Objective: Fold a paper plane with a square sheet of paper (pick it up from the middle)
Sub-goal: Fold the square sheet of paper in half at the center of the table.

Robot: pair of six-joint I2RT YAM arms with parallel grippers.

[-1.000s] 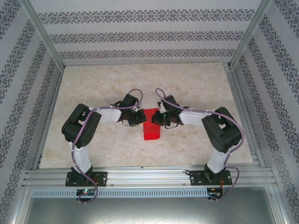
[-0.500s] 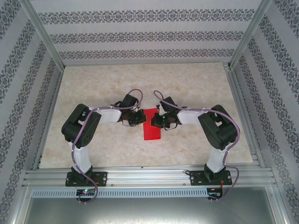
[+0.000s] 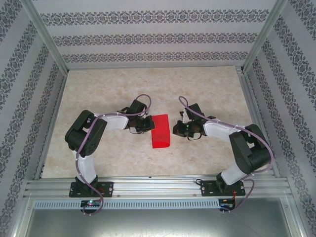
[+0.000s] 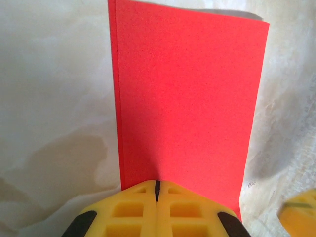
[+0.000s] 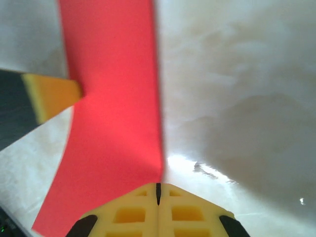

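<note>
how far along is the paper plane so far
Early on. Done: the paper lies folded in half, a rectangle, not quite flat, with two layers showing along one long edge. In hand: the left claw, shut, rests its tips on one side of it, and the right claw, shut, sits beside it. Left: no pointed nose or wings yet, so all the plane folds.

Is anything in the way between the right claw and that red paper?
Nothing visible. The right claw sits just beside the red paper; the left claw is at its opposite edge.
</note>
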